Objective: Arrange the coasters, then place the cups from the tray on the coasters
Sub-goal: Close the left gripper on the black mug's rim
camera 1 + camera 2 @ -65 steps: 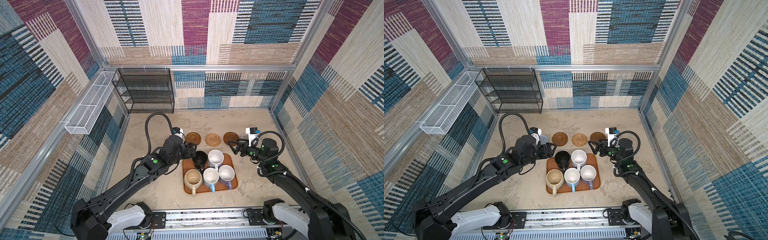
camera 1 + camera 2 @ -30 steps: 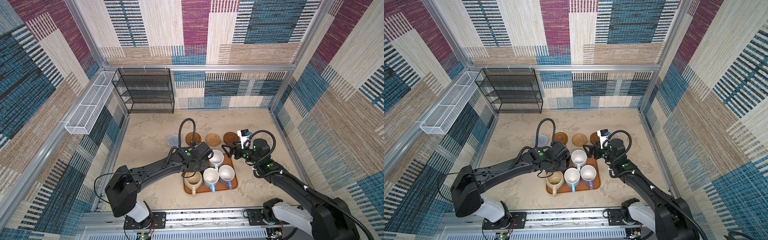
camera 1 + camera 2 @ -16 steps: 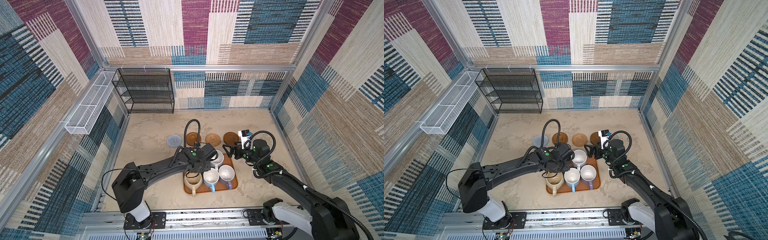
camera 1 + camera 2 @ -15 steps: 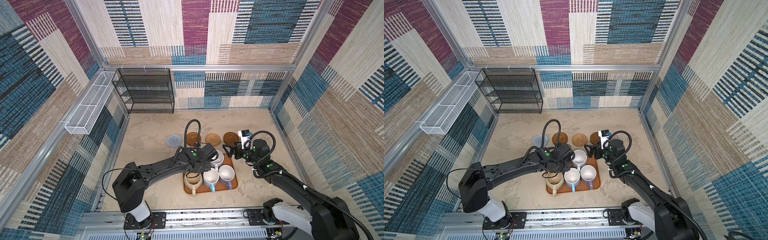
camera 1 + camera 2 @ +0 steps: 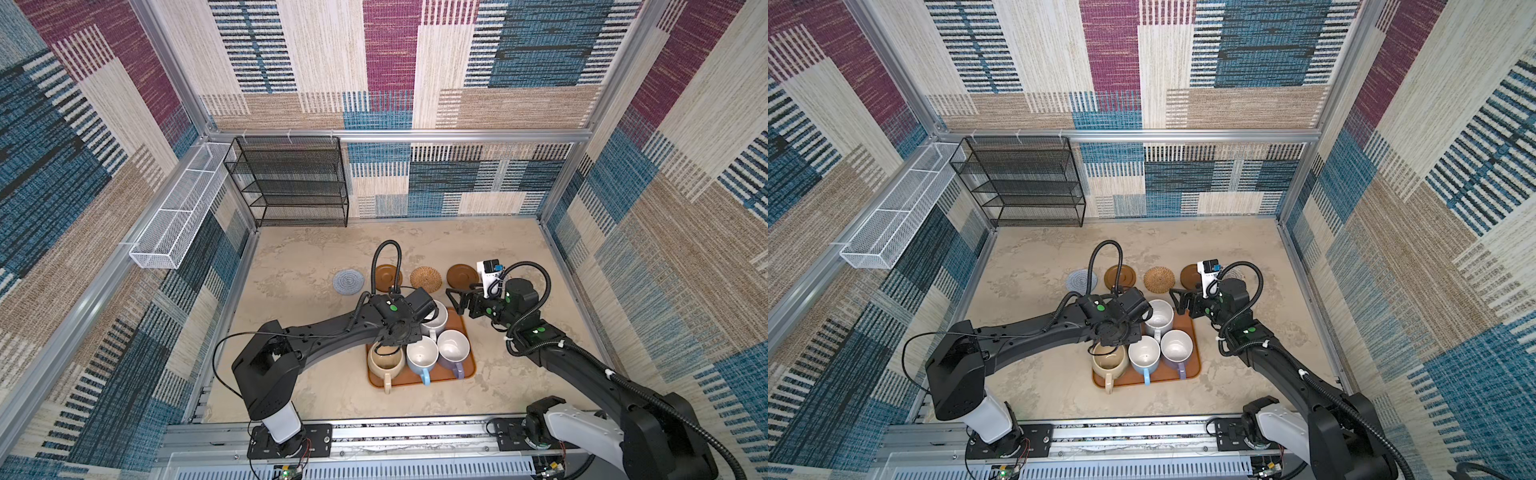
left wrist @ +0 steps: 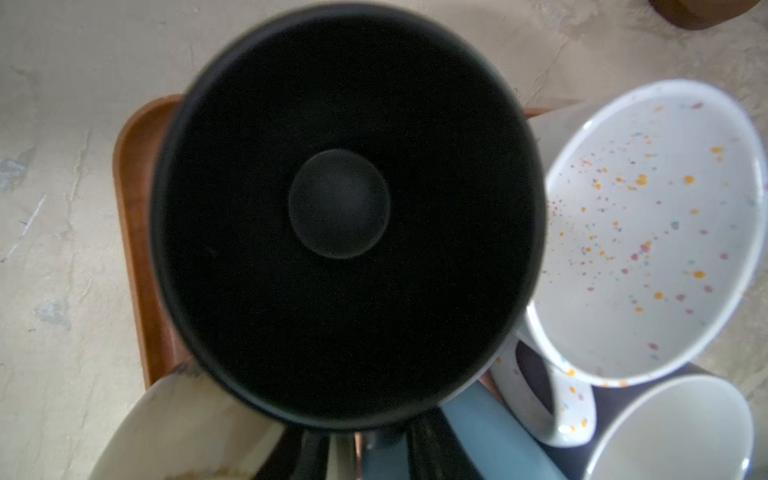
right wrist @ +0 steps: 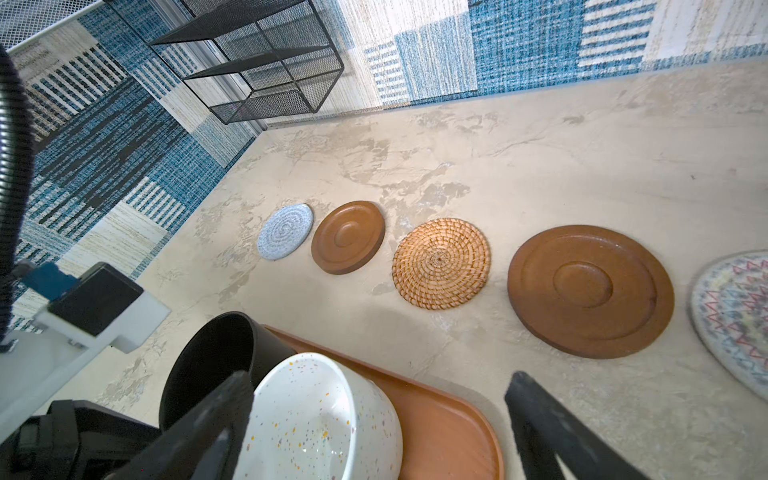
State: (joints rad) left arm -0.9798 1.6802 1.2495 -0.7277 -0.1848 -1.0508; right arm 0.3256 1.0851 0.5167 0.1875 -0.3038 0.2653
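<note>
Low in both top views, the tray (image 5: 441, 377) carries the beige mug (image 5: 386, 361), light blue mug (image 5: 422, 357) and lavender mug (image 5: 453, 351) in front, with the black mug (image 6: 340, 208) and white mug (image 5: 438, 322) behind. Your left fingers (image 6: 309, 455) hang at the black mug's rim; whether they grip it you cannot tell. Your right fingers (image 7: 548, 419) stand wide apart, holding nothing, just beside the white mug. Higher up, the coasters (image 5: 426, 279) lie in a row on the worktop (image 5: 299, 257). The mugs sit packed together, so lifting the black one askew could drag or tip its neighbours, and your arms are near enough to clash.
</note>
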